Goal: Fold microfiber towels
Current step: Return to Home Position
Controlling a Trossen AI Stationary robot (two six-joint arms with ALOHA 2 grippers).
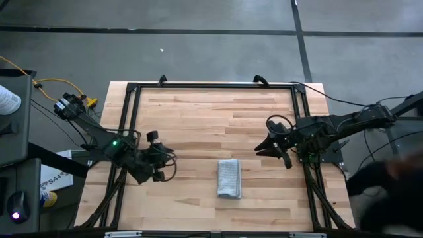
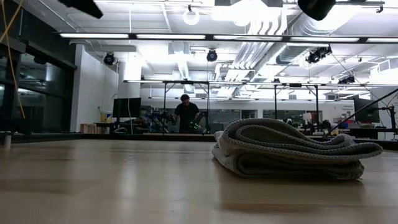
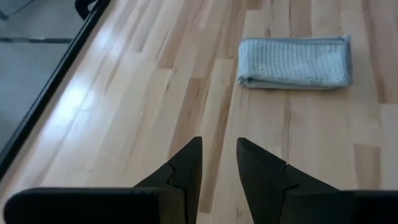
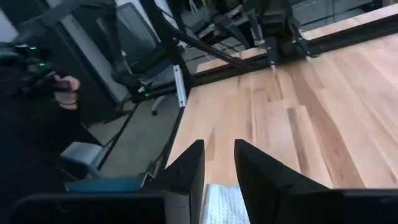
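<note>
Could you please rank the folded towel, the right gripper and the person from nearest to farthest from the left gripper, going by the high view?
From the left gripper:
1. The towel, folded, mid-table.
2. The right gripper, beyond the towel, toward the table's right edge.
3. The person, off the table at the picture's right edge.

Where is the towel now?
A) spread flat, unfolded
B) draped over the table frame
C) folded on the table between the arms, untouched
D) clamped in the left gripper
C: the towel lies as a folded bundle on the table, and the left gripper and right gripper are both empty and clear of it.
</note>
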